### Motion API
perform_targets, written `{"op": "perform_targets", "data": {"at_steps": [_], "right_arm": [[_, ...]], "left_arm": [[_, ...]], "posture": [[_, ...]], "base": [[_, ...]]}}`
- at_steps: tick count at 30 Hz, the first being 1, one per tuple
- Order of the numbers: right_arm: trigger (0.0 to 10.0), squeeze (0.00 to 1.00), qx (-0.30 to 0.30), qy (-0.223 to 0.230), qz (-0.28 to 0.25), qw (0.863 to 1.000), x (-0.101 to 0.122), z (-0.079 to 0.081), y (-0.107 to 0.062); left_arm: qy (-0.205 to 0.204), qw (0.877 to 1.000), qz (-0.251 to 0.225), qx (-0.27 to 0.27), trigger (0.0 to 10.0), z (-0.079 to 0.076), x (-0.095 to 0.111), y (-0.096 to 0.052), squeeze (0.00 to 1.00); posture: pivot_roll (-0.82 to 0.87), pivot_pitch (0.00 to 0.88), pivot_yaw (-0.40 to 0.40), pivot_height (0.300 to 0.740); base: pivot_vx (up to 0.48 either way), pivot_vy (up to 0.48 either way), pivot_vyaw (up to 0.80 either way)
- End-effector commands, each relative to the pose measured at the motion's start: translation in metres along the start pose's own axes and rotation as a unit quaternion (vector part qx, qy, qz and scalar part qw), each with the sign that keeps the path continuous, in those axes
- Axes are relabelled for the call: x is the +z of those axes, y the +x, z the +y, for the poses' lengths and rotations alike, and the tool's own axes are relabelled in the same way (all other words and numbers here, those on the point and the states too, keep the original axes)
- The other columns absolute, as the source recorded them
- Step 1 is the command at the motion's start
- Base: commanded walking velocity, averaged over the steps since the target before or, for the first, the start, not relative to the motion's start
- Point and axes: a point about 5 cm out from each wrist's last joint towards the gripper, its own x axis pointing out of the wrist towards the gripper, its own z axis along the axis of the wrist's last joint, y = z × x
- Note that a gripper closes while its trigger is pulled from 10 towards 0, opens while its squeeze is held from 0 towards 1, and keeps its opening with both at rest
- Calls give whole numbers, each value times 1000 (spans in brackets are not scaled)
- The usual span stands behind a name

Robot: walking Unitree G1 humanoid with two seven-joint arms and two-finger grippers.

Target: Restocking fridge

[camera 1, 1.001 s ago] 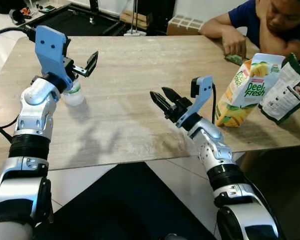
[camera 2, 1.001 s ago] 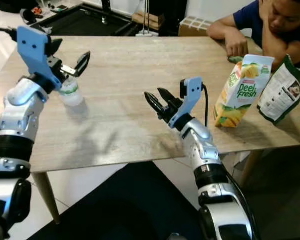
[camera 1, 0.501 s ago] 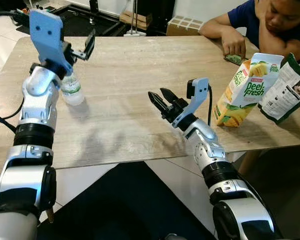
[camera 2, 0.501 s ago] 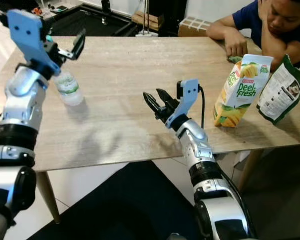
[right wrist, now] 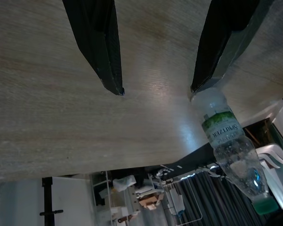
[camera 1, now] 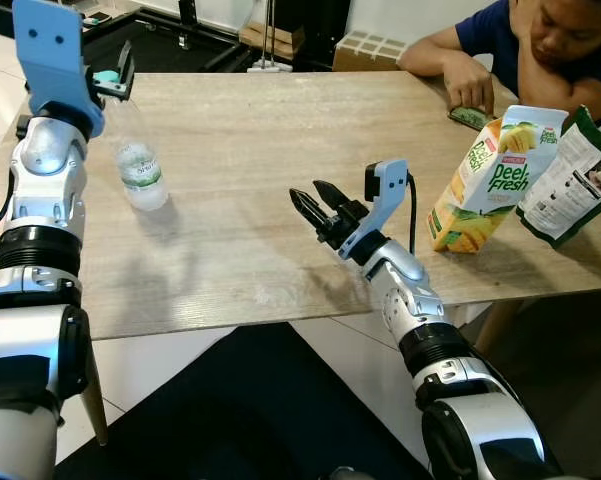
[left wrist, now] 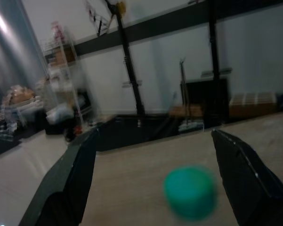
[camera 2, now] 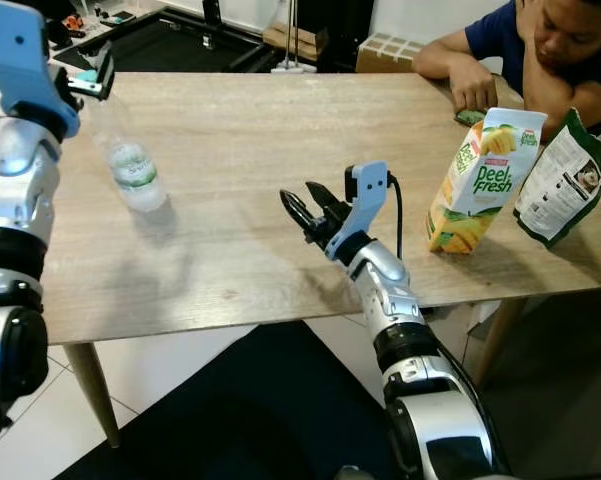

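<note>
- The left gripper is raised at about 10 o'clock over the far left corner of the desk, its fingers spread wide around nothing, level with the teal cap of the water bottle; in the left wrist view the cap sits between the two fingers without touching either, and that view is blurred.
- The water bottle stands upright near the desk's left edge, with bare wood around it toward the middle.
- The right gripper hovers low over the middle of the desk near its front edge, at about 6 o'clock, fingers parted and empty, pointing left toward the bottle.
- Between the two grippers the pale wood-grain desk is open room; the front edge runs just behind the right arm's wrist.
- At about 2 o'clock a juice carton stands tilted, and just beside it at 3 o'clock leans a green-and-white pouch, partly cut off by the frame.
- A person in a blue shirt leans on the far right edge, one hand on a small green thing too hidden to identify.
- Beyond the desk lie a black mat, a pale tiled floor and stand legs.
</note>
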Motion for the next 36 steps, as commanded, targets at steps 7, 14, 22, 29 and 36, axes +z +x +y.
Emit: {"op": "perform_targets", "data": {"at_steps": [7,14,22,29,36], "right_arm": [[10000,0,11,-14,7,1000,-3,3,2],[10000,0,10,-16,6,1000,-3,3,2],[10000,0,5,-18,4,1000,-3,2,1],[10000,0,2,-20,4,1000,-3,0,0],[10000,0,1,-21,5,1000,-3,-1,-1]], "left_arm": [[-27,999,42,-10,10000,12,-8,1,0],[-42,997,45,-37,10000,5,-8,4,0],[-56,993,79,-65,10000,-7,-17,5,0],[-55,991,100,-68,10000,-8,-23,3,0],[-54,990,111,-72,4431,-8,-26,1,0]], "posture": [[-80,150,-52,740],[-84,150,-51,740],[-85,149,-50,740],[-91,149,-42,740],[-91,151,-45,740]], "base": [[0,0,0],[0,0,0],[0,0,0],[0,0,0],[0,0,0]]}}
